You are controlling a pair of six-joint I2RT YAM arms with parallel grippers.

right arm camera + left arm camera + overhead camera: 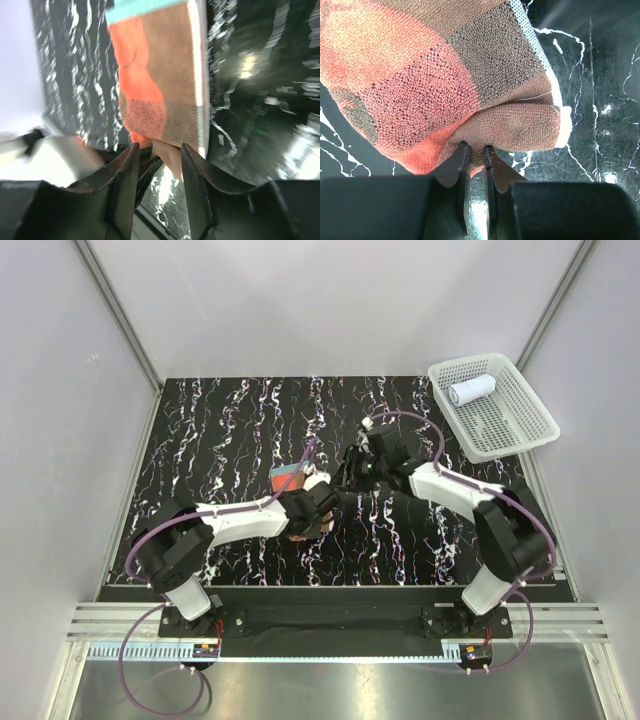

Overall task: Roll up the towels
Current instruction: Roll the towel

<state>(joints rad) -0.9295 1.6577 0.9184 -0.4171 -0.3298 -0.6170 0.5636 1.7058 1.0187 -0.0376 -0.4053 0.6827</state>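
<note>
Black table with white marbling, grey walls on three sides. Left arm and right arm both reach to the middle and meet over the orange towel. From above their wrists cover most of it, so only a small corner with a teal edge shows. Purple cables run along both arms.

White mesh basket sits at the far right corner of the table, hanging partly past the edge. White towel lies rolled inside it at the far end, well apart from the arms.

Left wrist view: orange towel fills the top of the frame, orange and brown patches with a pale woven edge, bunched and folded, cut off at the top and left. Left gripper is nearly together, its tips clamped on a thin fold at the towel's near edge.

Right wrist view is motion-blurred. Orange towel lies on the table beyond the fingers, with a teal strip at the top and a white edge on the right side. Right gripper has its fingers apart, nothing between them. A white part of the left arm shows at lower left, too blurred to make out.
</note>
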